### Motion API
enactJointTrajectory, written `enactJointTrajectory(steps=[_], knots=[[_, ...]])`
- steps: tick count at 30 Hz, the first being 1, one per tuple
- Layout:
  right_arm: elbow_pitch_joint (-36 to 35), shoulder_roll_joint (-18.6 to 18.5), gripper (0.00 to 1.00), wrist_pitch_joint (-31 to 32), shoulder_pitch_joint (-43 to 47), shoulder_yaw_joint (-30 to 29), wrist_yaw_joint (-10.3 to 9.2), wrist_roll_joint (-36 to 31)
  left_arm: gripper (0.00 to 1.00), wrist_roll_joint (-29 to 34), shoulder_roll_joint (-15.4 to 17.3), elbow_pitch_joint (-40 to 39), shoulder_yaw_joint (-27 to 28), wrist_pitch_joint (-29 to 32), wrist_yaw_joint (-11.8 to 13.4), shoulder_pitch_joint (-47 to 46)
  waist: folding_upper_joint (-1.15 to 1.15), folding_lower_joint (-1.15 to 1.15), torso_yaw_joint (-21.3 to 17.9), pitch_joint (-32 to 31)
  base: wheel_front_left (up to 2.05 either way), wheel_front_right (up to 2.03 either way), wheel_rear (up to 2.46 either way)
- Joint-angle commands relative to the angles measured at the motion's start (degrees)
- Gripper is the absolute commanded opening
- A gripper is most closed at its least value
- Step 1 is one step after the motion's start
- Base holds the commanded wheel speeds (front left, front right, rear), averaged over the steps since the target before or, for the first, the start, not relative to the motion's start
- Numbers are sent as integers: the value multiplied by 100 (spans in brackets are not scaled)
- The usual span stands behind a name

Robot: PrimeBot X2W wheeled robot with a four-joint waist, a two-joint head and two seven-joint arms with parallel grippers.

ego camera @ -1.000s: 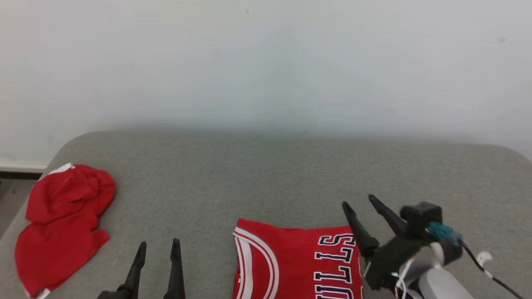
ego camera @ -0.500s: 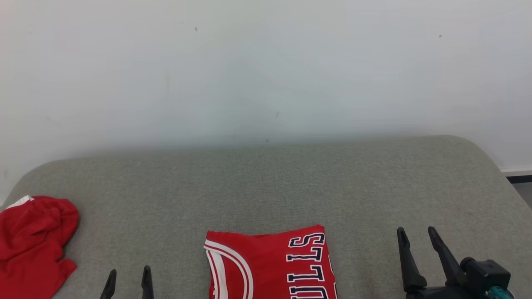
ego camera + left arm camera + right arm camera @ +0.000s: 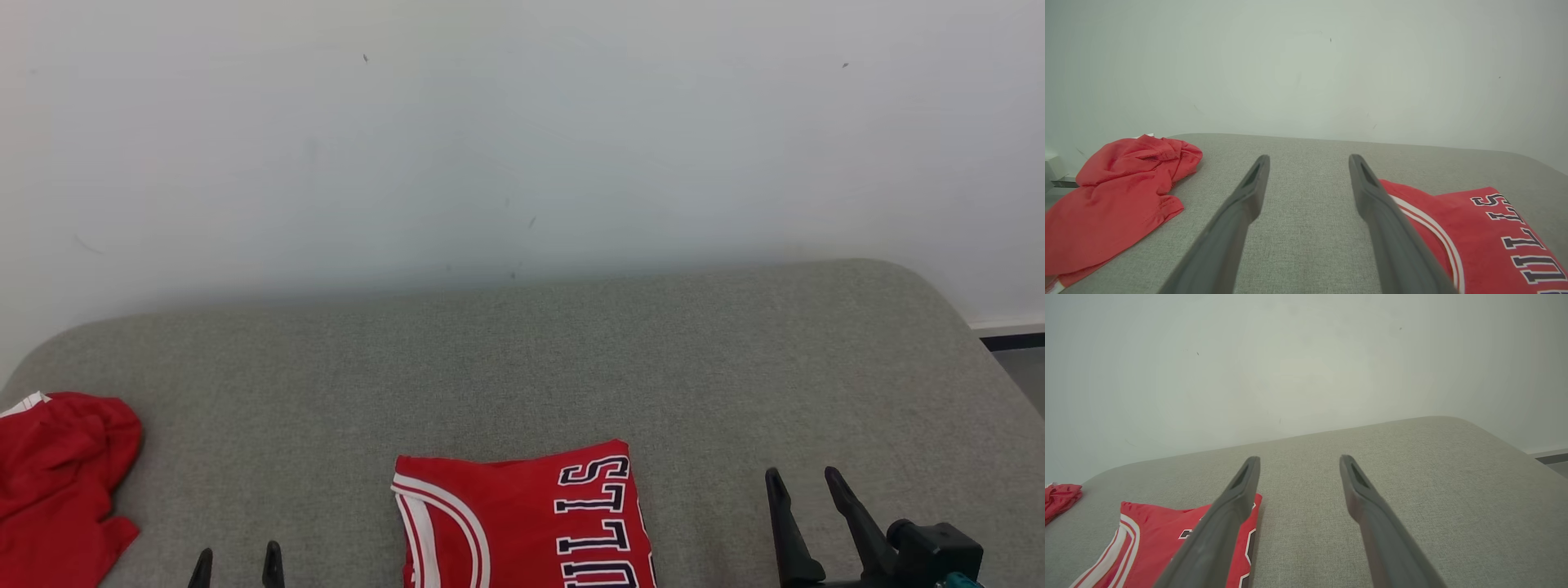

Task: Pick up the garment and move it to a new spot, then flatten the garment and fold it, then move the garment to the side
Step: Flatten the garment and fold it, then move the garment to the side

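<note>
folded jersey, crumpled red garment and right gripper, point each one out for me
folded jersey (image 3: pixel 522 523): head view, plain red cloth between the white trim and the lettering
crumpled red garment (image 3: pixel 1122 192): left wrist view, middle of the heap
right gripper (image 3: pixel 802 475): head view, midway between the tips of its open jaws

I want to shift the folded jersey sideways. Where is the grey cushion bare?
Bare: the gap between the crumpled red garment and the folded jersey; from the jersey to the right edge of the grey cushion; the back strip along the wall. Crowded at the far left, where that garment lies.
</note>
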Motion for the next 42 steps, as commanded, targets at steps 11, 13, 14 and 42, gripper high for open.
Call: enactJointTrajectory(steps=[11, 13, 14, 42], knots=[[54, 15, 100, 1, 60, -51, -14, 174, 100, 63, -56, -14, 0, -25, -76, -58, 0, 1, 123, 63, 0, 0, 0], [62, 15, 100, 20, 52, -47, -14, 207, 100, 82, -58, 2, -30, -25, -92, -100, 0, 1, 162, 70, 0, 0, 0], [74, 15, 100, 50, 31, -56, -14, 403, 100, 84, -60, 8, -39, -25, -83, -115, 0, 1, 176, 72, 0, 0, 0], [849, 9, 100, 5535, -1624, -261, -6, -168, 100, 156, -78, 264, -759, -25, -132, -488, 0, 1, 1266, 545, 0, 0, 0]])
